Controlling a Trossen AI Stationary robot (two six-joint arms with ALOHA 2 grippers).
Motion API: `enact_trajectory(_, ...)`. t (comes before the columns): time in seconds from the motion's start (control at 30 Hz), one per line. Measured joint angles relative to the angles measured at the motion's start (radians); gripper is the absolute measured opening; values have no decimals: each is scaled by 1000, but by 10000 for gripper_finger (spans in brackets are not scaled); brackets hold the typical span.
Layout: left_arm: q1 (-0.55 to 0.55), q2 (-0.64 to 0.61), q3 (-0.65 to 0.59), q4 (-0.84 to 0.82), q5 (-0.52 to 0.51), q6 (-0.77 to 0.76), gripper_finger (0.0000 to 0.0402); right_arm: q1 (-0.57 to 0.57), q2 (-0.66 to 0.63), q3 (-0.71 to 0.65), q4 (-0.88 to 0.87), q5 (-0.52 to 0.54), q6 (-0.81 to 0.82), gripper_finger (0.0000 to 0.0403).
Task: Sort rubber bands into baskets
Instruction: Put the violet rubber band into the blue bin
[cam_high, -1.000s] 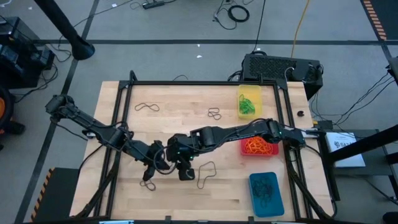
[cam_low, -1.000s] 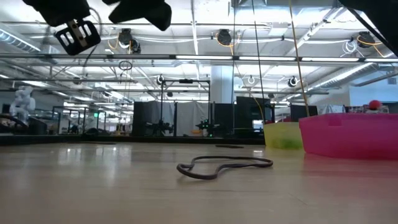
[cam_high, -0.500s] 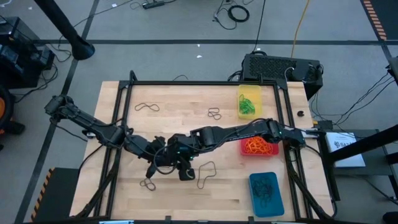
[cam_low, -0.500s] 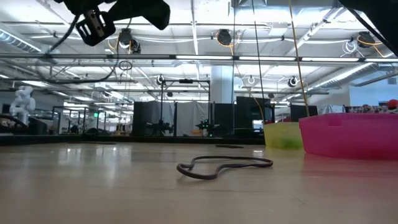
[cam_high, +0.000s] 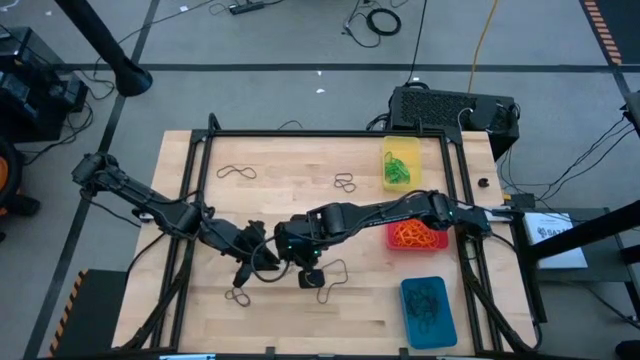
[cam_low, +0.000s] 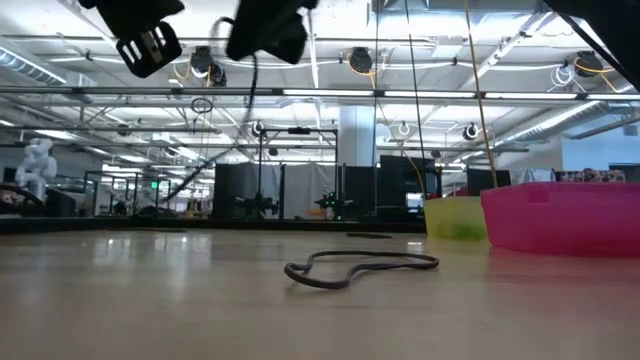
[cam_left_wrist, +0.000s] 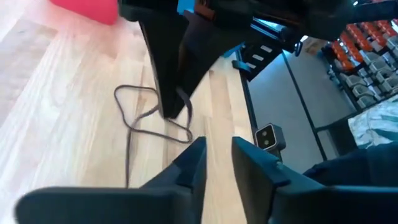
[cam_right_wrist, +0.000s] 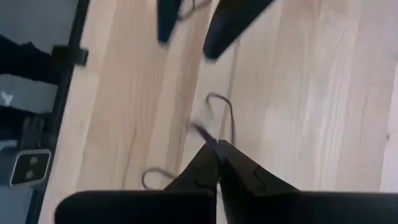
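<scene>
My right gripper (cam_high: 303, 270) (cam_right_wrist: 217, 154) is shut on a dark rubber band (cam_left_wrist: 182, 102) above the table's near middle. A strand of it hangs down in the low view (cam_low: 252, 95). My left gripper (cam_high: 266, 262) (cam_left_wrist: 217, 158) stands open just left of it, its fingers (cam_right_wrist: 168, 18) apart and facing my right gripper's tips. Another dark band (cam_high: 332, 278) (cam_low: 360, 268) lies flat on the wood below. The yellow basket (cam_high: 400, 165) holds green bands, the red basket (cam_high: 415, 236) orange ones, and the blue basket (cam_high: 428, 310) dark ones. My right gripper pinches the dark band (cam_right_wrist: 200, 130) between its two fingers, right at their tips. The fingers slant steeply down toward the table's near left. The band is lifted clear of the table and hangs slack below the tips.
Loose dark bands lie at the far left (cam_high: 237, 172), the far middle (cam_high: 345, 182) and the near left (cam_high: 238, 295). A black frame (cam_high: 300, 133) runs around the tabletop. A black box (cam_high: 450, 108) stands behind the far right corner.
My left gripper has barely moved, but has opened and let go of the band. My right gripper has tipped further down. A dark strand now hangs below my right gripper in the low view, where none showed before.
</scene>
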Motion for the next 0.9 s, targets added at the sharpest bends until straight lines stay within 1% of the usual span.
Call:
enact_trajectory(0.2, 0, 0, 0, -26, -27, -6, 132, 4, -3, 0, -119, 0, 3, 1)
enact_trajectory(0.33, 0, -1, 0, -43, -49, -10, 151, 25, -30, 0, -245, 0, 8, 1)
enact_trajectory(0.4, 0, 0, 0, -52, -60, -10, 154, 44, -50, 0, -312, 0, 8, 1)
enact_trajectory(0.57, 6, 0, 0, -53, -68, -9, 155, 99, -124, 0, -399, 1, 50, 0)
enact_trajectory(0.7, 18, 0, 0, -67, -68, -9, 155, 166, -193, 1, -459, 3, 150, 0)
enact_trajectory(0.83, 34, 0, 0, -70, -68, -10, 155, 262, -250, 1, -457, 4, 238, 0)
enact_trajectory(0.9, 40, 0, 0, -70, -69, -9, 155, 314, -271, 1, -458, 39, 301, 0)
